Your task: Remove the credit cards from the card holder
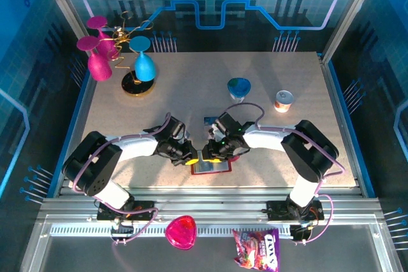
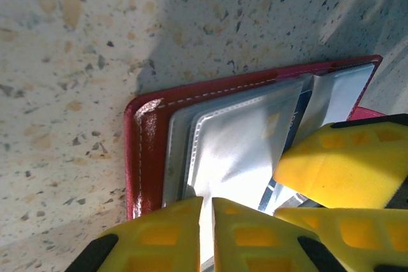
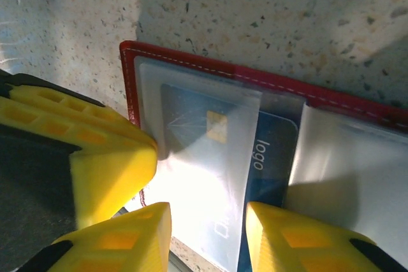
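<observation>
Two robot arms meet over a dark red card holder (image 1: 215, 170) lying open and flat on the speckled table (image 1: 191, 93), close to its near edge and midway between the arm bases. The left gripper (image 1: 190, 159) comes in from the left. In the left wrist view its yellow fingers (image 2: 159, 234) are drawn almost together, with only a thin slit between them, pinching the lower edge of a greyish clear pocket (image 2: 236, 151) that lifts from the card holder (image 2: 145, 157). The right gripper (image 1: 210, 153) reaches in from the other side. Its own camera shows its two fingers (image 3: 287, 240) standing apart above the same clear pocket (image 3: 210, 157) near the card holder's stitched red rim (image 3: 287, 84). Inside that pocket sits a blue credit card (image 3: 274, 151) with a gold chip and the word "logo"; whether the fingertips touch the plastic cannot be told. One finger of the left gripper (image 3: 105, 157) presses in just beside them. A small dark card (image 1: 209, 121) lies flat on the table just behind the right gripper, apart from the card holder. Farther back stand an upturned blue glass (image 1: 239, 87) and a small can (image 1: 283, 100). At the far left corner is a gold rack (image 1: 131, 62) with pink and blue glasses. A pink heart-shaped dish (image 1: 181, 232) and a sweets bag (image 1: 256, 248) lie on the dark surface in front of the arm bases.
</observation>
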